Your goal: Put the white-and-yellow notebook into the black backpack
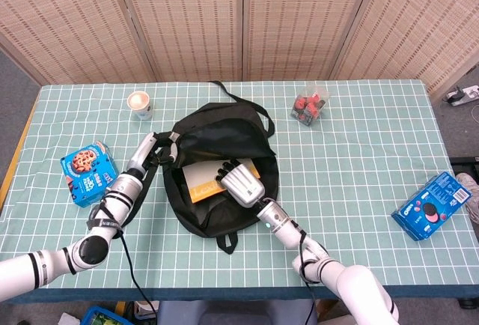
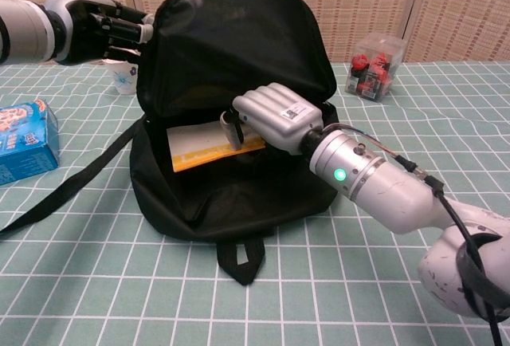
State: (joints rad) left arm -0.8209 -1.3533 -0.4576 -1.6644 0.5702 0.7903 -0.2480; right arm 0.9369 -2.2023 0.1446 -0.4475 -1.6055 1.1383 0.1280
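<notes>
The black backpack point(image 1: 217, 145) point(image 2: 231, 51) lies open on the table, its mouth toward me. My left hand point(image 1: 161, 150) point(image 2: 107, 27) grips the upper left edge of the flap and holds it up. My right hand point(image 1: 239, 179) point(image 2: 275, 115) is inside the opening and presses on the white-and-yellow notebook point(image 1: 203, 181) point(image 2: 203, 145), which lies tilted deep in the bag, its right part hidden under the hand.
A paper cup point(image 1: 140, 104) stands behind the bag at the left. A blue cookie box point(image 1: 90, 171) point(image 2: 24, 139) lies at the left, a clear box of red items point(image 1: 308, 105) point(image 2: 374, 67) at the back right, another blue cookie pack point(image 1: 434, 205) at the far right.
</notes>
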